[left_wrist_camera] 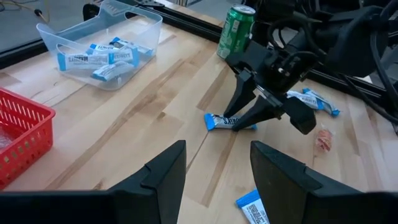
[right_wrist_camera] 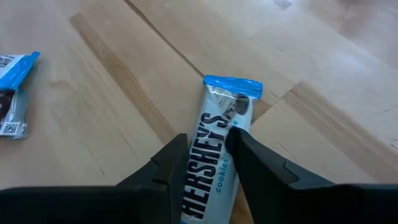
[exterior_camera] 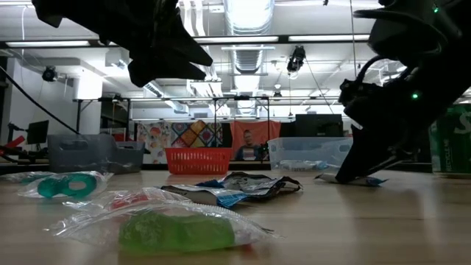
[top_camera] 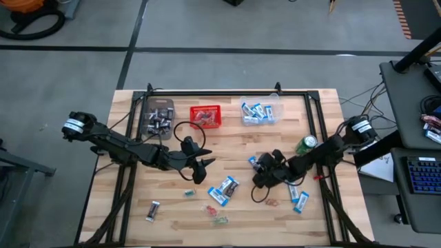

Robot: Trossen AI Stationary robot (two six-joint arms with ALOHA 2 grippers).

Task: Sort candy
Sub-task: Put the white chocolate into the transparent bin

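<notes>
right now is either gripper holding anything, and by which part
The right gripper straddles a blue-and-white rectangular candy packet across its middle, flat on the wooden table; whether it grips cannot be told. The left gripper is open, holding nothing.

Grey concrete floor (top_camera: 227,31) surrounds the wooden counter (top_camera: 227,148). Long ceiling lights (exterior_camera: 250,37) glow overhead; colourful quilts (exterior_camera: 180,136) hang on the far wall. A desk with keyboard (top_camera: 422,176) stands beside.
</notes>
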